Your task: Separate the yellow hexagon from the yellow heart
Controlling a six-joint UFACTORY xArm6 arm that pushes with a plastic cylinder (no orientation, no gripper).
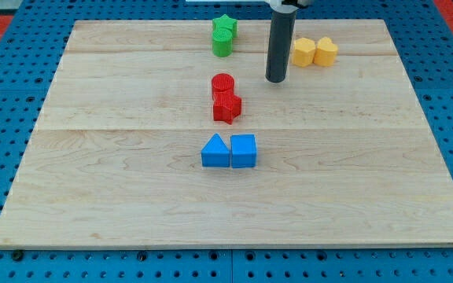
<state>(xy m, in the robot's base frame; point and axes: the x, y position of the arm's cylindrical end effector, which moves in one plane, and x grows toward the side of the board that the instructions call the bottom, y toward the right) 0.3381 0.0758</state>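
Note:
The yellow hexagon (303, 52) and the yellow heart (326, 52) sit side by side and touching near the view's top, right of centre; the hexagon is on the left. My tip (277, 80) stands on the board just left of and a little below the hexagon, with a small gap between them. The dark rod rises from it toward the view's top edge.
A green star (226, 27) and a green cylinder (222, 43) touch at the top centre. A red cylinder (222, 85) and a red star (227, 107) touch mid-board. A blue triangle (215, 151) and a blue cube (243, 151) sit below them. The wooden board (93, 196) lies on blue pegboard.

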